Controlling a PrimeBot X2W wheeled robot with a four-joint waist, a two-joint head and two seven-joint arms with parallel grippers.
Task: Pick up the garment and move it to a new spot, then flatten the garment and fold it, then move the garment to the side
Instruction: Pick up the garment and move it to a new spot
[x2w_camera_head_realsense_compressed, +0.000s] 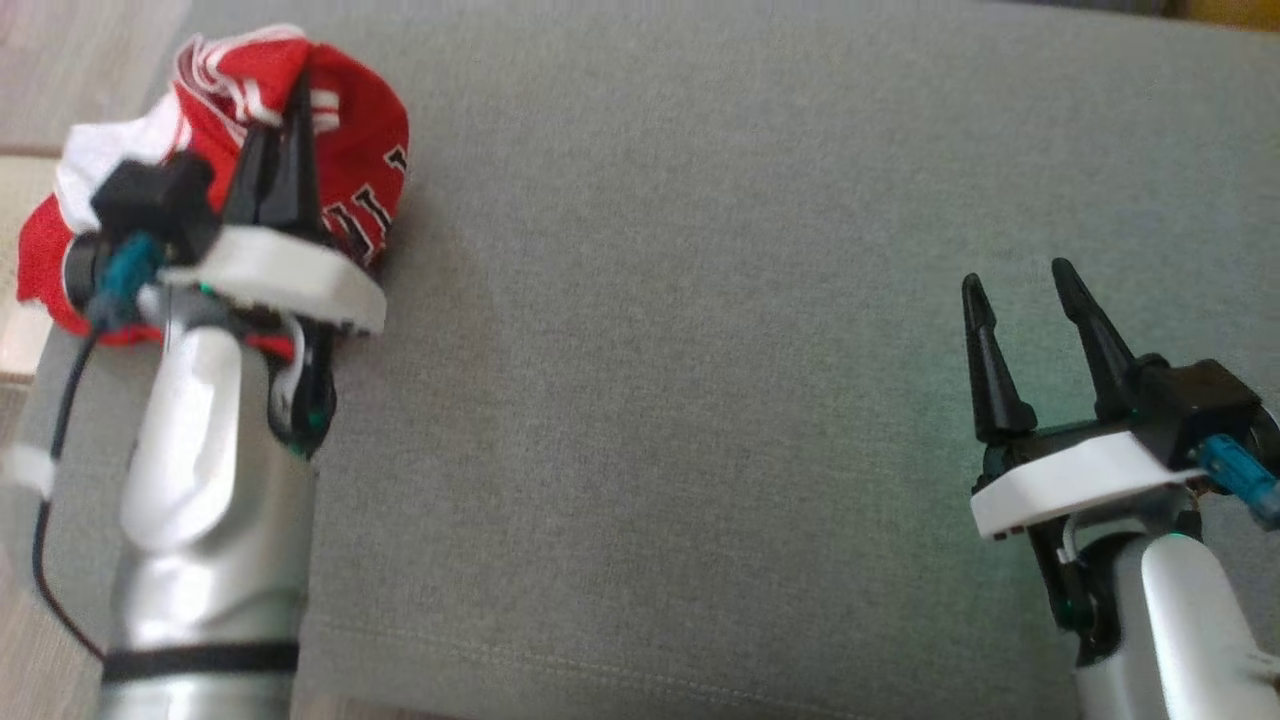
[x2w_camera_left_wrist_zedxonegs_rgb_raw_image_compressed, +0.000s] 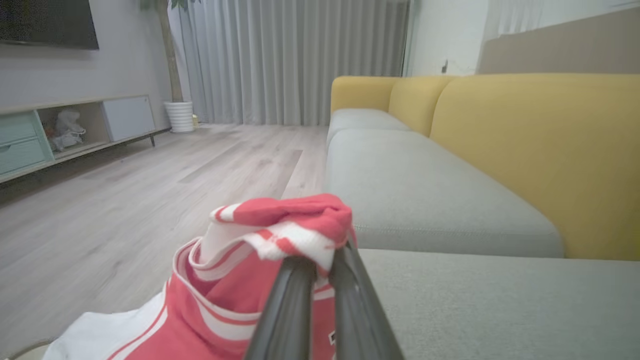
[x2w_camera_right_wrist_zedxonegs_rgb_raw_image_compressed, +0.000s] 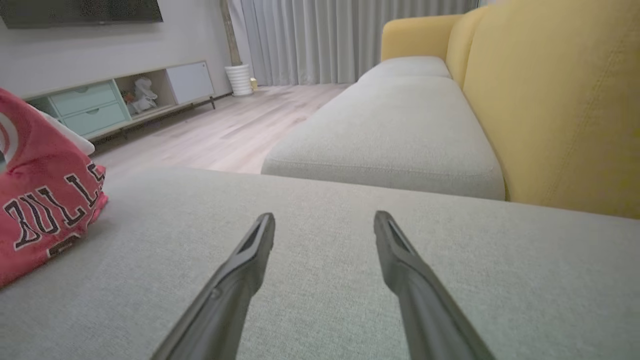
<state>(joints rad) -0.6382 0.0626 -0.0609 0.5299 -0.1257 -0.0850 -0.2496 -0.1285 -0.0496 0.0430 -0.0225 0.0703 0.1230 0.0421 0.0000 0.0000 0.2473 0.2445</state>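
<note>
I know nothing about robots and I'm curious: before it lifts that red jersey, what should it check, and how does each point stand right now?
1. Left pincer shut on a fold of the garment: ok.
2. Enough cloth pinched to survive a lift: cannot tell; only a striped edge shows between the fingers.
3. Right pincer open and apart from the garment: ok.
4. Bare grey cushion free for a new spot: ok.
5. Garment already flat: not ok; it is bunched in a heap.
</note>
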